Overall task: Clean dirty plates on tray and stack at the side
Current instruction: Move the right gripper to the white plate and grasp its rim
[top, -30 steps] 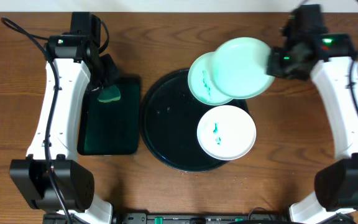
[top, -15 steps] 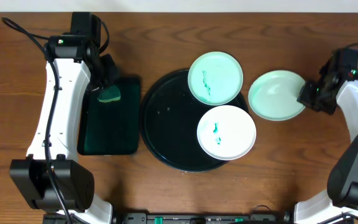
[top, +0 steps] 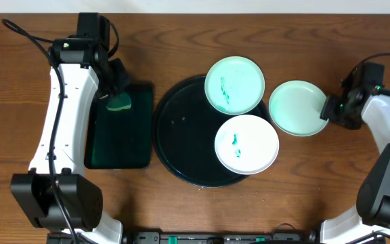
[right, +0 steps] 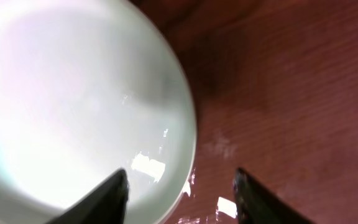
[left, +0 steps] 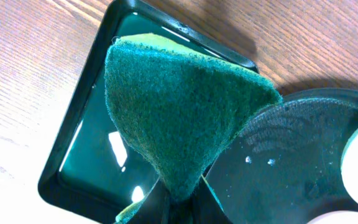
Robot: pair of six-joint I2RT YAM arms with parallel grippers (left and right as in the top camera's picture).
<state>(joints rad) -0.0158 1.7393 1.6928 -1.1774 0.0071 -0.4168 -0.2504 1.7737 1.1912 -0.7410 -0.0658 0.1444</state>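
Clean plate (top: 293,108) on bare wood; two smeared ones on the round tray (top: 181,135).

Overhead: a brown wood-grain table (top: 19,135) has a pale strip (top: 195,5) along its 12 o'clock edge. The upper smeared plate (top: 234,85) overlaps the tray's rim at 1 o'clock, the lower smeared plate (top: 246,144) sits at 4 o'clock, and the clean plate lies just beside the tray at 3 o'clock. Left wrist: the left gripper (left: 176,200) pinches a green sponge (left: 179,106) above a rectangular tray (left: 73,146). Right wrist: the right gripper (right: 182,190) is spread wide about the clean plate's rim, with glare on the reddish wood.
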